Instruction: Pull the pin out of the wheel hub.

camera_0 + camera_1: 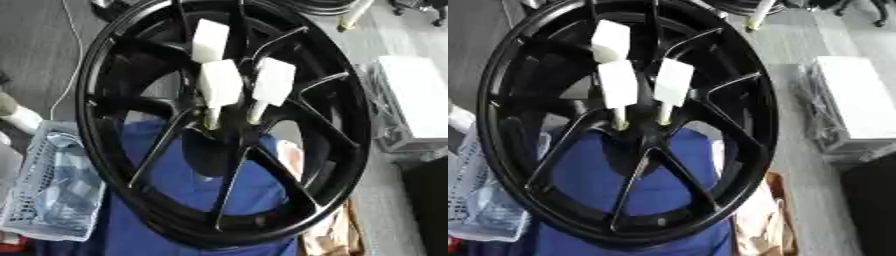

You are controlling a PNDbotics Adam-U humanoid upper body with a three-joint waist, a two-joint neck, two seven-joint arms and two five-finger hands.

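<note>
A large black spoked wheel (131,60) fills both views, lying over a blue cloth (179,180). Three white pins with blocky white heads stand out of its hub. One pin (219,87) is at the lower left, one pin (271,85) at the lower right, and one pin (210,34) stands farther back. The two nearer pins show thin pale stems going down into the hub (645,132). Neither of my hands shows in either view.
A white mesh basket (48,190) sits at the lower left beside the wheel. A grey and white box (416,97) lies on the floor at the right. A brown cardboard edge (776,220) shows at the lower right.
</note>
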